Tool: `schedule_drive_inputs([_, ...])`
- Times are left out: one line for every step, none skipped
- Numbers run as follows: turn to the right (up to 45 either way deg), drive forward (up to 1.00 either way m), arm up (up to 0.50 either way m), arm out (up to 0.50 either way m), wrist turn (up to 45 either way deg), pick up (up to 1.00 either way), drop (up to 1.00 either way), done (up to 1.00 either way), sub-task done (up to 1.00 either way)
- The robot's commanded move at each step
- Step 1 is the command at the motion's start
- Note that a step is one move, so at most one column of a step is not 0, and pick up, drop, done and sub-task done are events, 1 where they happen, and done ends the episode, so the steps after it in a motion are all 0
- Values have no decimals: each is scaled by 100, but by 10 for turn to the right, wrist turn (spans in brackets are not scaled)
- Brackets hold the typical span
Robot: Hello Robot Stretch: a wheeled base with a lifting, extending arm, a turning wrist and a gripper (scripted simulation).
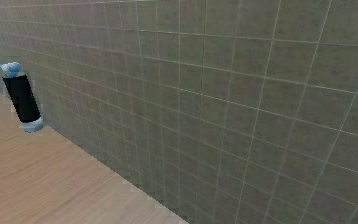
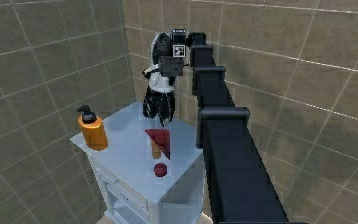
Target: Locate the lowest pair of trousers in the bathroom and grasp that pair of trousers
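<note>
In the arm side view my arm (image 2: 222, 130) reaches up the picture toward a tiled corner. At its far end stand the two white marked squares (image 2: 177, 45), with the gripper (image 2: 159, 112) hanging left of and below them. The gripper's fingers point down at the top of a pale blue cabinet (image 2: 127, 152). A red upright thing (image 2: 160, 145) stands on that top just under the fingers, and a small dark red ball (image 2: 160, 170) lies nearer the front edge. I cannot tell whether the gripper holds anything.
An orange pump bottle (image 2: 92, 130) stands on the cabinet's left side. Grey-green tiled walls (image 2: 287, 60) close the corner behind. The forward view has a tiled wall (image 1: 227, 110), wooden floor (image 1: 47, 185) at lower left, and a black cylinder with pale blue ends (image 1: 25, 100).
</note>
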Motion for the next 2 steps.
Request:
schedule_drive_inputs([0, 0, 0, 0, 0, 100, 0, 0, 0])
schedule_drive_inputs([0, 0, 0, 0, 0, 0, 0, 100, 0])
